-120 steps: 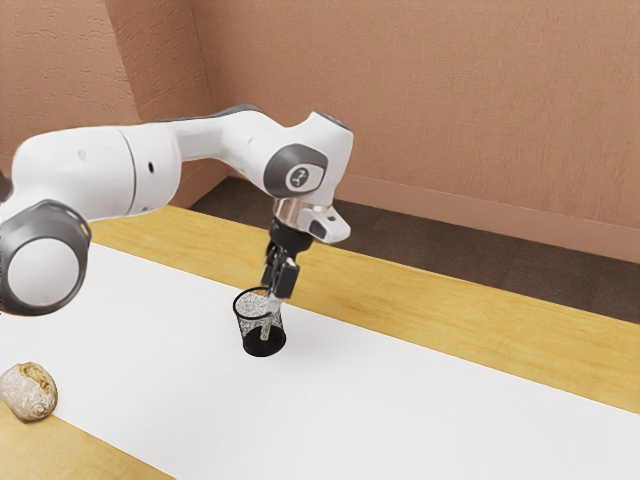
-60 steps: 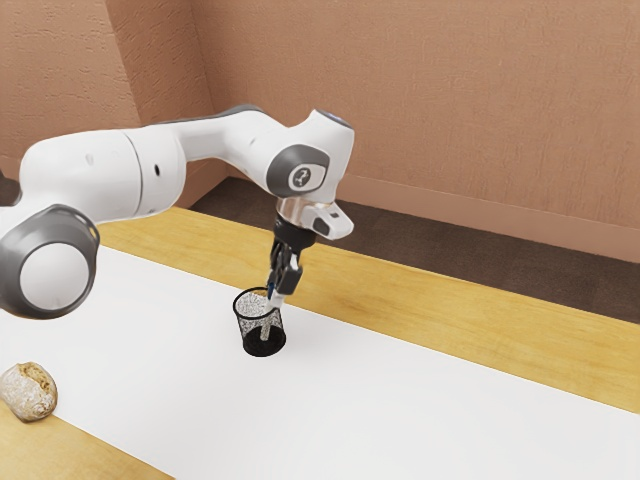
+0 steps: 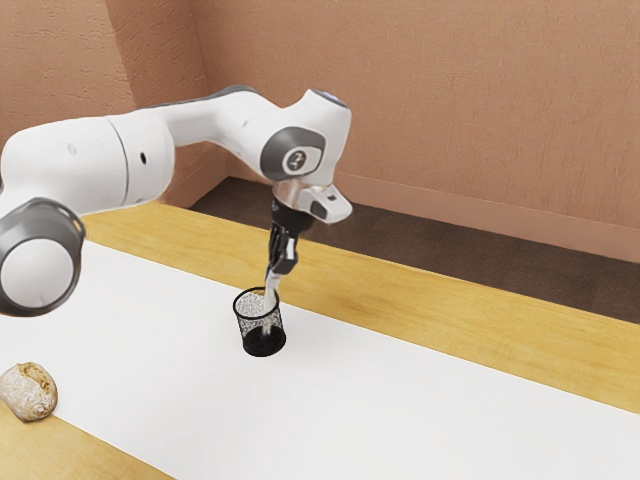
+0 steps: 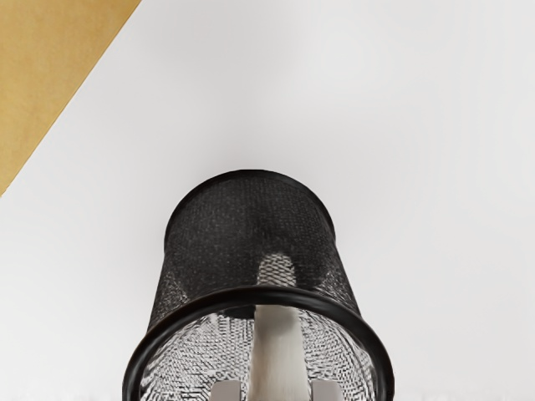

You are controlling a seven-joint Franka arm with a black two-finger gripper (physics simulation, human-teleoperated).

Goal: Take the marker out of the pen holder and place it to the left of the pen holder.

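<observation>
On the wooden table [image 3: 400, 308], the smooth white runner [image 3: 420, 410] bears the pen holder, over which the Franka arm [image 3: 88, 165] raises its downward-pointing black gripper [image 3: 277, 271], a posture suited to drawing the marker out through the open top. The fingers [image 4: 327, 391] stand apart by the marker's width, closed on its upper part from two sides. The round-rimmed, tapering black mesh pen holder [image 4: 242, 217] surrounds the lower part of the slender, pale, slightly tilted marker [image 3: 271, 287], which probably needs further lifting to clear the rim.
</observation>
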